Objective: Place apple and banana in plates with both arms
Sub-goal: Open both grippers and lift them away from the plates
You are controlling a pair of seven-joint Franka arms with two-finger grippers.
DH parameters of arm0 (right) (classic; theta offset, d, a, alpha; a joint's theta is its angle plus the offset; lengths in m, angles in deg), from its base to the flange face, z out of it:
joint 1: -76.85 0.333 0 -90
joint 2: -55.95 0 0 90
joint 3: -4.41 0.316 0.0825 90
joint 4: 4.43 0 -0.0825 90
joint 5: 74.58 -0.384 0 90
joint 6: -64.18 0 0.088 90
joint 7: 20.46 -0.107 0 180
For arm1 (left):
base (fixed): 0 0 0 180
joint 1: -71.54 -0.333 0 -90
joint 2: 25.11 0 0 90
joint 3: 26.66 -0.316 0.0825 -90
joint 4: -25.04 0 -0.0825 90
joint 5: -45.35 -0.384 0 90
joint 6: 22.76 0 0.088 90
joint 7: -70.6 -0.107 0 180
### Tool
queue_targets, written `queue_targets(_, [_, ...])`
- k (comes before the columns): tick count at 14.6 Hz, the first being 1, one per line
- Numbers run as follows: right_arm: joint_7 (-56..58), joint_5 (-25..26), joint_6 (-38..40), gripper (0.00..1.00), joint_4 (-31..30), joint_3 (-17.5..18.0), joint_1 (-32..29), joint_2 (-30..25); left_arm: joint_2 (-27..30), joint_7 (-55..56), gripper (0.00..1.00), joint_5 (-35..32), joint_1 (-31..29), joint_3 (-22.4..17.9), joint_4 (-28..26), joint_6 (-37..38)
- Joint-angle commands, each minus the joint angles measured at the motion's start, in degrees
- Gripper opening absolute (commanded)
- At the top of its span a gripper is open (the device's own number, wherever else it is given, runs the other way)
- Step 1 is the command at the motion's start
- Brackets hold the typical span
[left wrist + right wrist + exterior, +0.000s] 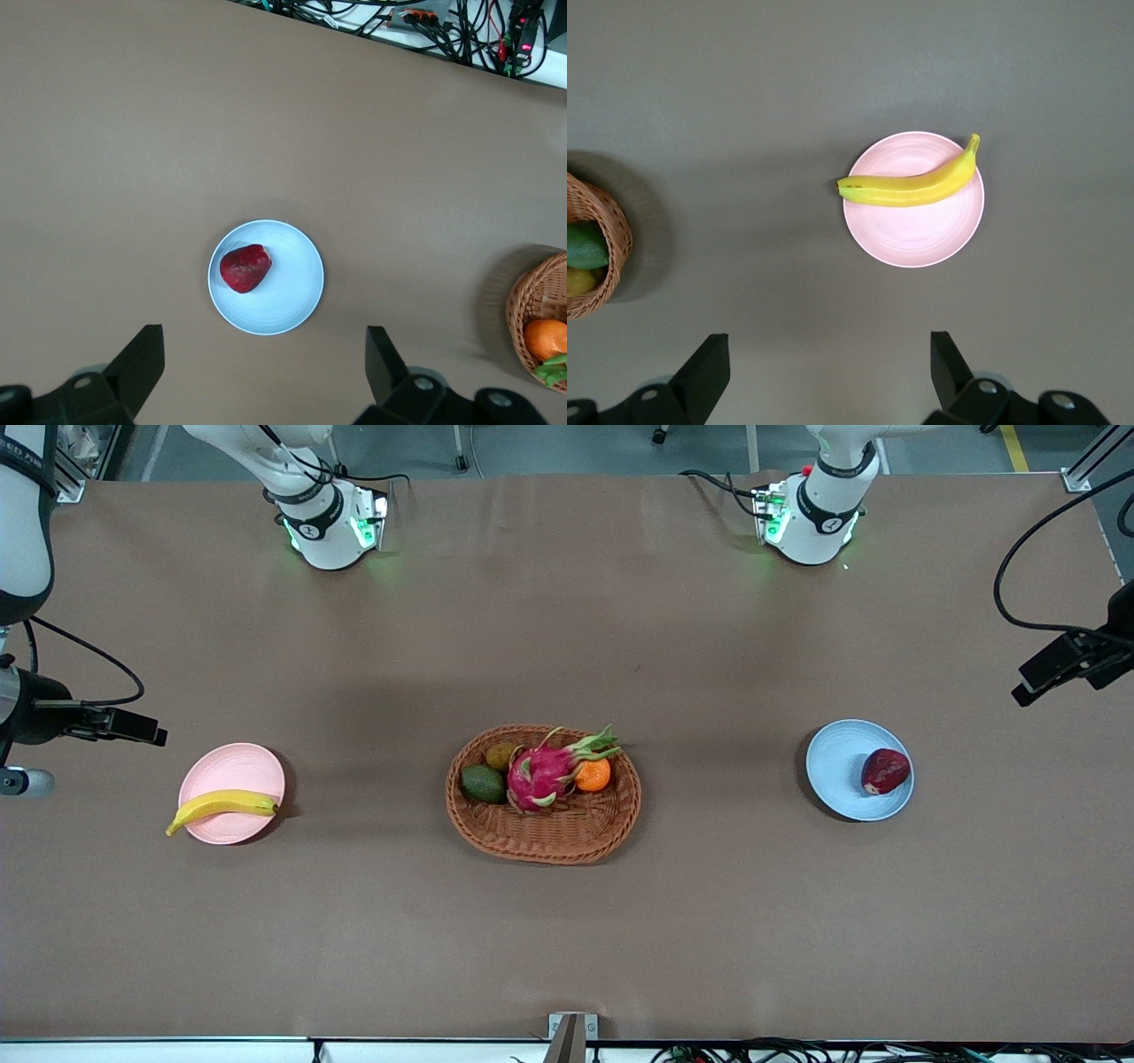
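Observation:
The yellow banana (pixel 221 806) lies across the pale pink plate (pixel 232 766) toward the right arm's end of the table; it also shows in the right wrist view (pixel 912 188) on that plate (pixel 914 235). The dark red apple (pixel 884 771) sits on the light blue plate (pixel 837 766) toward the left arm's end, also seen in the left wrist view (pixel 245 267) on its plate (pixel 288 297). My right gripper (pixel 828 367) is open, empty and high above the table beside the pink plate. My left gripper (pixel 264 363) is open, empty and high beside the blue plate.
An oval brown wicker basket (pixel 549 837) stands mid-table between the plates, holding a pink dragon fruit (pixel 542 772), an orange (pixel 593 775), a green avocado (pixel 483 784) and another fruit. Cables run along the table's edge nearest the front camera.

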Motion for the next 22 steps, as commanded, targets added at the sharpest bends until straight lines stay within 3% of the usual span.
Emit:
queue_targets(1, [-0.9,-0.7,1.1,1.0,1.5,-0.2,0.0,0.6,3.8,-3.0,1.0,-0.7,-0.3,0.2,-4.3,0.1])
queue_targets(9, [-0.8,2.1,6.8,1.0,1.6,-0.2,1.5,-2.2,2.7,-6.8,1.0,-0.3,-0.9,0.3,-2.0,2.7])
queue_targets(12, [-1.1,6.2,6.6,1.0,0.5,-0.5,5.1,-4.4,2.5,-9.9,1.0,-0.3,-0.7,0.3,-0.9,2.9])
queue_targets(22, [-1.1,3.9,5.9,1.0,-9.6,-2.9,5.0,-16.7,2.7,-11.5,1.0,-0.2,-0.6,0.5,0.4,5.8])
